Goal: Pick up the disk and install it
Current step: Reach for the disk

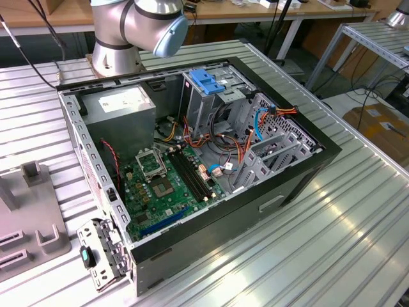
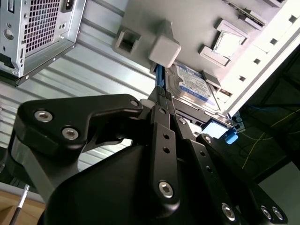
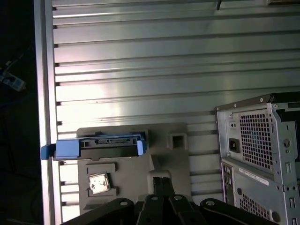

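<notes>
Your gripper (image 3: 162, 183) hangs over the grey holder (image 3: 133, 166), closed tight and empty. The disk (image 3: 99, 146) stands on edge in that holder, on the side away from the computer case (image 3: 262, 140). Its long axis points at the worktop (image 3: 140, 70) edge.

A ribbed metal table (image 1: 307, 256) carries everything; an open computer case (image 1: 268, 204) lies on its side in the middle of it; the arm's round base (image 1: 115, 61) stands on the table just beyond the case; a grey holder plate (image 1: 38, 236) lies flat at the exterior view's left, near the case; in the first wrist view the disk (image 3: 98, 145) stands on edge on that plate.
</notes>
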{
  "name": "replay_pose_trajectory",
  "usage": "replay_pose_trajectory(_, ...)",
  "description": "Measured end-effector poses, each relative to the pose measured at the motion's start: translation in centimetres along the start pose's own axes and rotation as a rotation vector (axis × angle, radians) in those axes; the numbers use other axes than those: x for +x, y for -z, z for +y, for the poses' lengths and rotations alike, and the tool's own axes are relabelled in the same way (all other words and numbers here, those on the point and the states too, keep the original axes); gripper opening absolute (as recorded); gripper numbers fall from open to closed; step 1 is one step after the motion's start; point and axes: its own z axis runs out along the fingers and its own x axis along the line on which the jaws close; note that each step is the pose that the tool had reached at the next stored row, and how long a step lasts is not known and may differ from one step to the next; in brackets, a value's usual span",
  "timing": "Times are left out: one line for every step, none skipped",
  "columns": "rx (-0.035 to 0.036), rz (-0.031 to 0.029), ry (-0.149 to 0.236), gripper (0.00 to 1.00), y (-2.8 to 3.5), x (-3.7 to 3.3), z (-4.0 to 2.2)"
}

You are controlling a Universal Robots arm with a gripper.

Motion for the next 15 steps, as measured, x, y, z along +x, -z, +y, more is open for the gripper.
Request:
replay_pose_trajectory(0.0, 0.0, 0.0, 0.11, 0.0, 0.06, 0.05)
replay_pose_trajectory(0.0, 0.0, 0.0, 0.11, 0.0, 0.16, 0.13)
replay_pose_trajectory(0.0, 0.0, 0.0, 0.11, 0.0, 0.25, 0.2)
replay_pose_trajectory(-0.0001, -0.0001, 0.0, 0.11, -0.01, 0.34, 0.29)
replay_pose_trajectory(-0.0001, 0.0, 0.0, 0.11, -0.01, 0.38, 0.35)
replay_pose_trajectory(0.0, 0.0, 0.0, 0.11, -0.01, 0.42, 0.41)
replay_pose_trajectory(0.0001, 0.0, 0.0, 0.11, -0.01, 0.52, 0.54)
replay_pose_trajectory(0.0, 0.0, 0.0, 0.11, -0.02, 0.57, 0.64)
replay_pose_trajectory(0.0, 0.0, 0.0, 0.11, -0.02, 0.6, 0.68)
replay_pose_trajectory(-0.0001, 0.0, 0.0, 0.11, -0.02, 0.62, 0.71)
replay_pose_trajectory(0.0, 0.0, 0.0, 0.11, -0.02, 0.66, 0.8)
replay_pose_trajectory(0.0, 0.0, 0.0, 0.11, -0.03, 0.73, 0.93)
replay_pose_trajectory(0.0, 0.0, 0.0, 0.11, -0.03, 0.76, 0.99)
replay_pose_trajectory(0.0, 0.0, 0.0, 0.11, -0.03, 0.8, 1.06)
replay_pose_trajectory(0.0, 0.0, 0.0, 0.11, -0.03, 0.83, 1.12)
